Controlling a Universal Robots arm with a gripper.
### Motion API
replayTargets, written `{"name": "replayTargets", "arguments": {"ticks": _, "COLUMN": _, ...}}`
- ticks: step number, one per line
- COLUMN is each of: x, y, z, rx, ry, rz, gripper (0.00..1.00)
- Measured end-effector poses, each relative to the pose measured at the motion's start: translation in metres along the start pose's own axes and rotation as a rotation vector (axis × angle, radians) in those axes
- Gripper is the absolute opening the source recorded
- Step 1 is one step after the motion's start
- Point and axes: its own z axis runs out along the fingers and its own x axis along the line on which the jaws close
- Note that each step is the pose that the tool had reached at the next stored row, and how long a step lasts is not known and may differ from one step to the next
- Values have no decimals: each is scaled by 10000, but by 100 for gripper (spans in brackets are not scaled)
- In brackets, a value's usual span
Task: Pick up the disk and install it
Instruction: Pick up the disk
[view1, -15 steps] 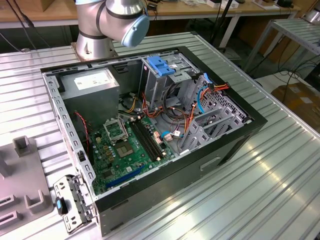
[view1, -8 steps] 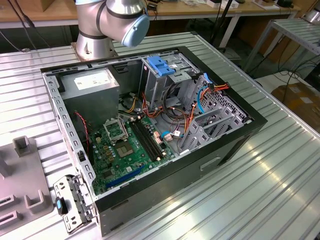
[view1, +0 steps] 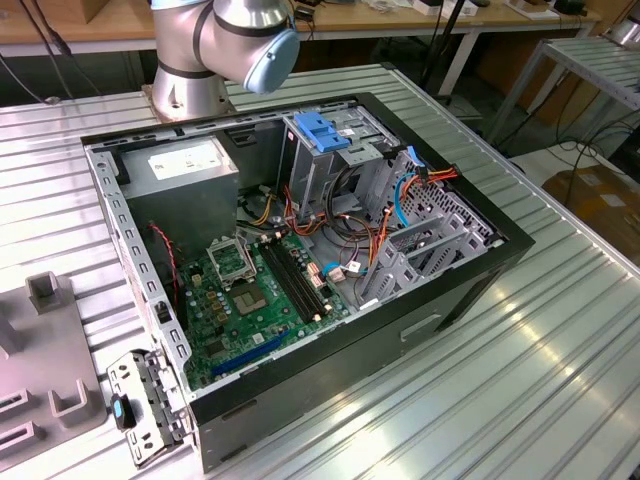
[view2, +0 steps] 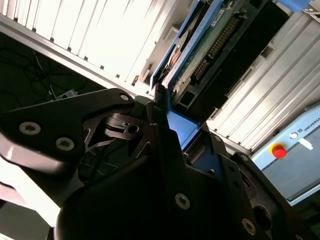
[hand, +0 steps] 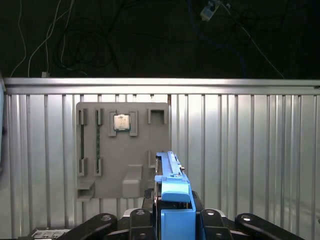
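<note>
Disk (view2: 220, 40): dark slab, bright-blue frame

My hand (hand: 172, 220) is looking matte black all over with little silver screw heads, and the disk (hand: 173, 185) it's clamping is showing a bright blue frame. In the second wrist view the disk's circuit board (view2: 212, 47) is coming out green. The counter (hand: 250, 150) is shining silver in ribbed stripes, and the tray (hand: 125, 172) on it is looking plain grey, with a thin green stick (hand: 98, 142). In the exterior view the case (view1: 470, 285) is showing black outside, the motherboard (view1: 240, 310) is glowing green, the latch plate (view1: 322, 130) is looking light blue, and the cables (view1: 378, 238) are running orange, red and blue.
</note>
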Motion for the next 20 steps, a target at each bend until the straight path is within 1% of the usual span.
{"name": "replayTargets", "arguments": {"ticks": 1, "x": 0, "y": -21, "z": 0, "rx": 0, "ry": 0, "rz": 0, "gripper": 37}}
{"name": "replayTargets", "arguments": {"ticks": 13, "x": -1, "y": -193, "z": 3, "rx": 0, "ry": 0, "rz": 0, "gripper": 37}}
{"name": "replayTargets", "arguments": {"ticks": 16, "x": -1, "y": -247, "z": 5, "rx": 1, "ry": 0, "rz": 0, "gripper": 37}}
{"name": "replayTargets", "arguments": {"ticks": 19, "x": 0, "y": -318, "z": 5, "rx": 0, "ry": 0, "rz": 0, "gripper": 37}}
{"name": "replayTargets", "arguments": {"ticks": 20, "x": 0, "y": -330, "z": 6, "rx": 0, "ry": 0, "rz": 1, "gripper": 37}}
